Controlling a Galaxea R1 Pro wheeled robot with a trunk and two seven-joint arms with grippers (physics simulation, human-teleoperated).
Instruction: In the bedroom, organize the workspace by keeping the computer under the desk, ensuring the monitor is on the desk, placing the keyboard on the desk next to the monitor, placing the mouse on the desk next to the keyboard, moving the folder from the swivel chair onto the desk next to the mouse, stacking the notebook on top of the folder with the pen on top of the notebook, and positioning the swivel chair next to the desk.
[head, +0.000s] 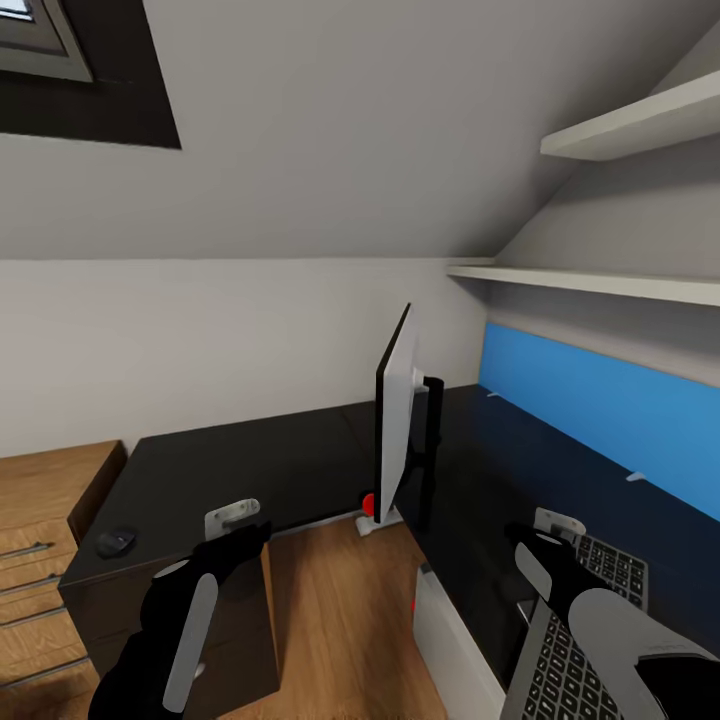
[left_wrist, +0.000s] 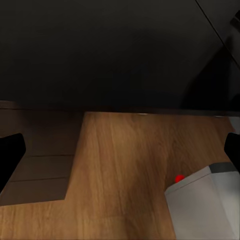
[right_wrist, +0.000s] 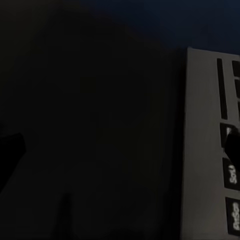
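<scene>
A: Two grippers are seen spread open, nothing held. Left gripper (head: 236, 528) is hung over the desk (head: 250, 460) edge, right gripper (head: 545, 535) above the keyboard (head: 590, 620).

B: Monitor (head: 396, 420) is stood edge-on at the desk corner. Mouse (head: 116, 541) is placed on the left wing, well apart from the keyboard. Computer (left_wrist: 205, 205) is seen on the floor.

Keyboard (right_wrist: 212, 150) keys carry pale lettering — blurred; one cap (right_wrist: 232, 175) perhaps "Scrl", unsure; nothing else legible elsewhere.

Keyboard (head: 585, 630) cut off by frame edge, partly behind right arm.
</scene>
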